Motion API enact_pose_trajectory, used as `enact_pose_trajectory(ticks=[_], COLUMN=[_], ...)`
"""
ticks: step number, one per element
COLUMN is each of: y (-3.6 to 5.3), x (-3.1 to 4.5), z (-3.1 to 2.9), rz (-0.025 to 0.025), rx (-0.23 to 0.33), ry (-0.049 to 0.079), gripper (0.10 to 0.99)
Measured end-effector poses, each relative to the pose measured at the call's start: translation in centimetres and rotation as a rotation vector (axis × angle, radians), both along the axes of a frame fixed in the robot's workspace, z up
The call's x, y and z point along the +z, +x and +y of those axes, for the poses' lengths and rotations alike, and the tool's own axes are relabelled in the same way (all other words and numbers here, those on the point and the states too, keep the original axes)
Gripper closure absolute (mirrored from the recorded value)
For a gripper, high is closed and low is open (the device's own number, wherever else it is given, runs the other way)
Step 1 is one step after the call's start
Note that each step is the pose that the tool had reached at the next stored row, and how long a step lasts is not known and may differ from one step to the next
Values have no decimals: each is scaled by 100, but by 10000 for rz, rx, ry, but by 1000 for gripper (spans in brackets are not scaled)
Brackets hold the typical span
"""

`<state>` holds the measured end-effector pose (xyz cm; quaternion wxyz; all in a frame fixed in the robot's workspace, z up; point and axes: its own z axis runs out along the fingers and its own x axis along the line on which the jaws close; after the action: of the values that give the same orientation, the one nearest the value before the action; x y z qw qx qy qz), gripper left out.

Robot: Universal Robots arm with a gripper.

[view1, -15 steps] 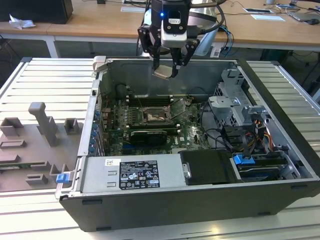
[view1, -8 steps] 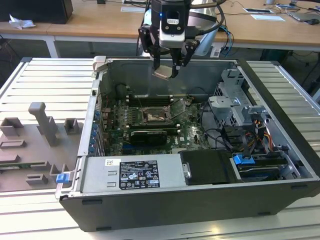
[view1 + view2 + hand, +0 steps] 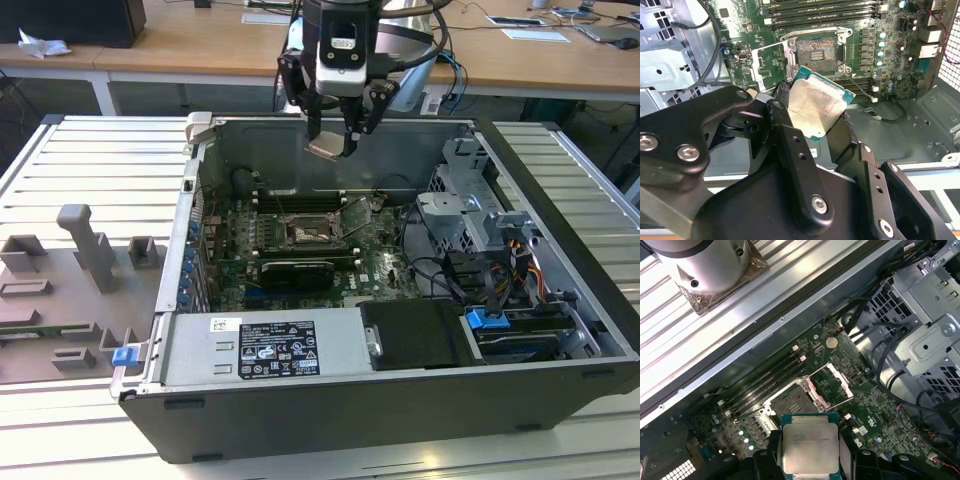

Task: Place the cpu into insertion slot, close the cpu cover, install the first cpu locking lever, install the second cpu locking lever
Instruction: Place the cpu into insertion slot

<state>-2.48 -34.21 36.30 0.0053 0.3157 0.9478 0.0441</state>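
Over the open computer case [image 3: 300, 425], my gripper [image 3: 335, 145] pinches the cpu [image 3: 810, 447]; below my fingers [image 3: 785, 132], the insertion slot [image 3: 792, 400] lies empty, cpu cover [image 3: 834, 382] raised.

Arm [image 3: 343, 45] pointing down, fingers [image 3: 790, 150] pinching cpu [image 3: 815, 107]

The hand [image 3: 810, 457] grips the cpu [image 3: 810, 445] near the insertion slot [image 3: 792, 402].

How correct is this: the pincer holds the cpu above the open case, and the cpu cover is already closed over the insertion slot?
One point is wrong. The cpu cover is open, swung to the side of the insertion slot, whose dark centre lies bare; the second wrist view shows it. The rest stands: the pincer holds the cpu above the open case.
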Motion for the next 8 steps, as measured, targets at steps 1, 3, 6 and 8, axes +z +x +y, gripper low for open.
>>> enact_pose_trajectory(ticks=[1,3,6,8], y=[0,0,0,0], x=[-1,-3,-7,-12], z=[0,0,0,0], rz=[0,-1,0,0], rx=[-30,-122,-319,-504], ry=[-3,-9,-22,-32], gripper=[545,545,545,545])
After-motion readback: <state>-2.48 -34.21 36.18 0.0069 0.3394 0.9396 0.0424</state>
